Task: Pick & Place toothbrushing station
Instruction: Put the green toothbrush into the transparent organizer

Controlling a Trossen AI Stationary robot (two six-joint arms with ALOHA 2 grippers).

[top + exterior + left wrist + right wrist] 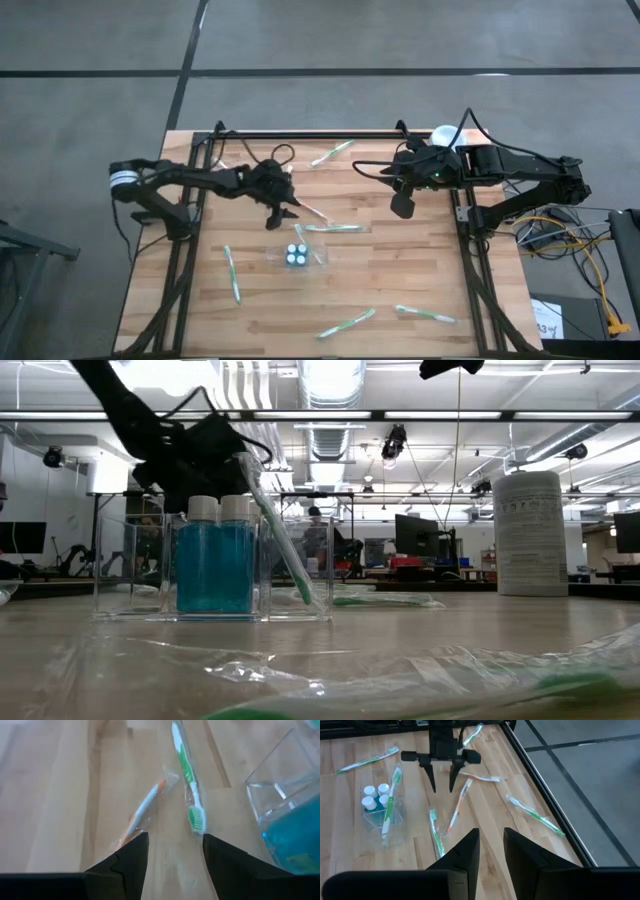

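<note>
Near the table's middle, the left gripper (441,786) hangs with fingers apart, empty, above the orange toothbrush (142,812) lying beside a green toothbrush (189,780). It should descend straddling only the orange one, then carry it to the clear holder (296,256). The right gripper (402,205) waits, fingers narrowly apart, near the right edge.

You're working on a table (420,290) of pale wooden planks, smooth with a faint sheen. The organizer (376,822) is clear, glossy plastic with hard edges, and the bottles (220,565) inside it look like see-through plastic with matt white caps. Each toothbrush (189,780) sits in a thin, crinkled clear wrapper that catches the light. The left gripper's fingers (127,865) are matt black plastic, as are the right gripper's fingers (462,857). The frame (300,134) around the table is dark metal tubing. The white canister (530,535) has a dull papery label.
</note>
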